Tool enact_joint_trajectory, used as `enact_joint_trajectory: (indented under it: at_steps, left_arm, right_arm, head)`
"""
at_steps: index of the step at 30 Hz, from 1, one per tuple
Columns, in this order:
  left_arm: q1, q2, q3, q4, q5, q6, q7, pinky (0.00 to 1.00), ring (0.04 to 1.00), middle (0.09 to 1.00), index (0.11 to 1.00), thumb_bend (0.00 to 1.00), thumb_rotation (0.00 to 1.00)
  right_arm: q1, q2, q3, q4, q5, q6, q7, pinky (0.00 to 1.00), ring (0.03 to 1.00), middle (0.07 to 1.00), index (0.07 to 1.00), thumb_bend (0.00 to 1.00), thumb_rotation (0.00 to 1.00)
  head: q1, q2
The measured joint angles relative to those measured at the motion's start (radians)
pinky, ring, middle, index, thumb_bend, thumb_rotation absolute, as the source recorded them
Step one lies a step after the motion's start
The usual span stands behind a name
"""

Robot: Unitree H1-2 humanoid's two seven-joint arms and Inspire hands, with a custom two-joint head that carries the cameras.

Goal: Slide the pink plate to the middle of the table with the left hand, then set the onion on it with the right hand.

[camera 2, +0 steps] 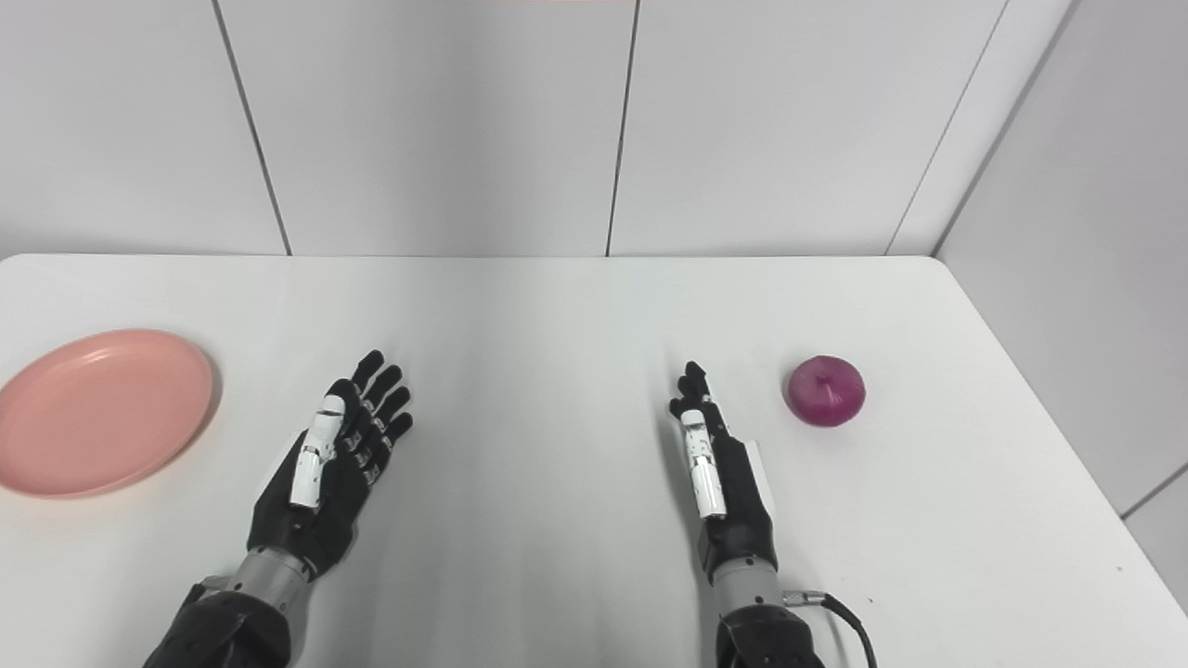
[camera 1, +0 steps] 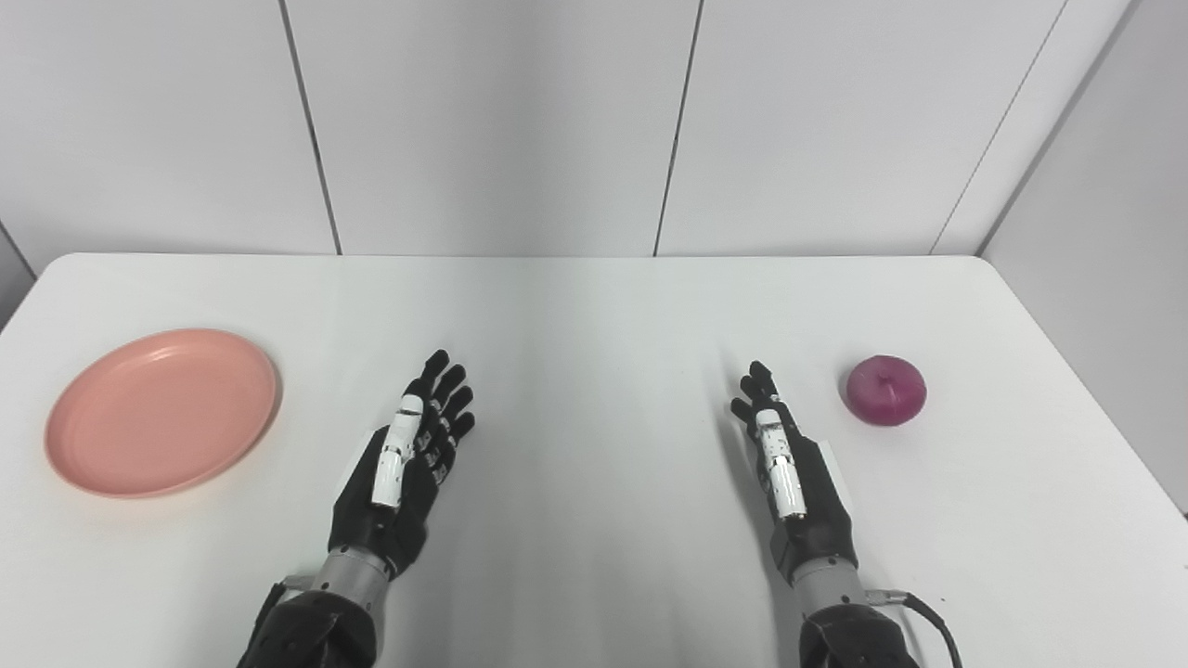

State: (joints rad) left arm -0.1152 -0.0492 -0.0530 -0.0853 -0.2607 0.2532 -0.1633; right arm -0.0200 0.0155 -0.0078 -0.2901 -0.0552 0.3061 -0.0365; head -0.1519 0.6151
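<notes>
Forearms cut off by bottom edge. Left hand (camera 1: 401, 468) flat over white desk (camera 1: 594, 315), fingers (camera 1: 447, 394) spread, holding nothing. Right hand (camera 1: 789, 464) edge-on, fingers straight and close together, holding nothing. Pink plate (camera 1: 162, 411) to left of left hand, well apart, near left desk edge; its left rim clipped in right eye view. Onion (camera 1: 886, 390), purple, just right of and about level with right fingertips, not touching. Whether hands touch desk: cannot tell. White panelled wall (camera 1: 501, 121) behind
</notes>
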Motion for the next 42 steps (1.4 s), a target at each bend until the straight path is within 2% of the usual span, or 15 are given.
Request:
enact_joint_trajectory:
  at_steps: [29, 34, 35, 36, 37, 39, 42]
  left_arm:
    - [0.000, 0.000, 0.000, 0.000, 0.000, 0.001, 0.000, 1.00, 0.998, 1.000, 1.000, 0.43, 1.00]
    - [0.000, -0.003, 0.000, 0.000, 0.002, 0.001, 0.003, 0.99, 0.995, 1.000, 1.000, 0.44, 1.00]
    - [0.000, -0.006, -0.001, 0.000, 0.005, 0.001, 0.006, 1.00, 0.995, 1.000, 1.000, 0.44, 1.00]
    - [0.000, -0.012, -0.002, 0.000, 0.007, 0.001, 0.012, 1.00, 0.996, 1.000, 1.000, 0.44, 1.00]
    - [0.000, -0.018, -0.004, 0.001, 0.009, 0.001, 0.018, 1.00, 0.996, 1.000, 1.000, 0.43, 1.00]
    - [0.000, -0.034, -0.012, 0.002, 0.017, 0.001, 0.030, 1.00, 0.998, 1.000, 1.000, 0.43, 1.00]
    - [0.000, -0.057, -0.030, 0.011, 0.030, -0.004, 0.038, 1.00, 0.999, 1.000, 1.000, 0.42, 1.00]
  right_arm:
    - [0.000, 0.001, 0.000, 0.000, 0.001, 0.000, -0.001, 1.00, 0.946, 0.965, 0.981, 0.18, 1.00]
    - [0.000, 0.000, -0.002, 0.000, 0.007, 0.000, 0.000, 1.00, 0.952, 0.971, 0.984, 0.16, 1.00]
    - [0.001, -0.002, -0.003, 0.000, 0.008, 0.000, 0.001, 1.00, 0.953, 0.972, 0.985, 0.16, 1.00]
    - [0.001, -0.006, -0.003, 0.000, 0.009, 0.000, 0.003, 1.00, 0.955, 0.974, 0.986, 0.16, 1.00]
    - [0.002, -0.013, -0.005, -0.001, 0.013, 0.000, 0.005, 1.00, 0.962, 0.982, 0.995, 0.17, 1.00]
    - [0.004, -0.026, -0.011, -0.003, 0.030, 0.000, 0.016, 1.00, 0.972, 0.990, 0.999, 0.17, 1.00]
    - [0.008, -0.049, -0.024, -0.005, 0.064, 0.000, 0.031, 1.00, 0.986, 0.999, 1.000, 0.15, 1.00]
  head:
    - [0.003, -0.003]
    - [0.093, -0.014]
    - [0.094, -0.014]
    - [0.115, -0.017]
    - [0.167, -0.029]
    - [0.167, -0.029]
    - [0.299, -0.060]
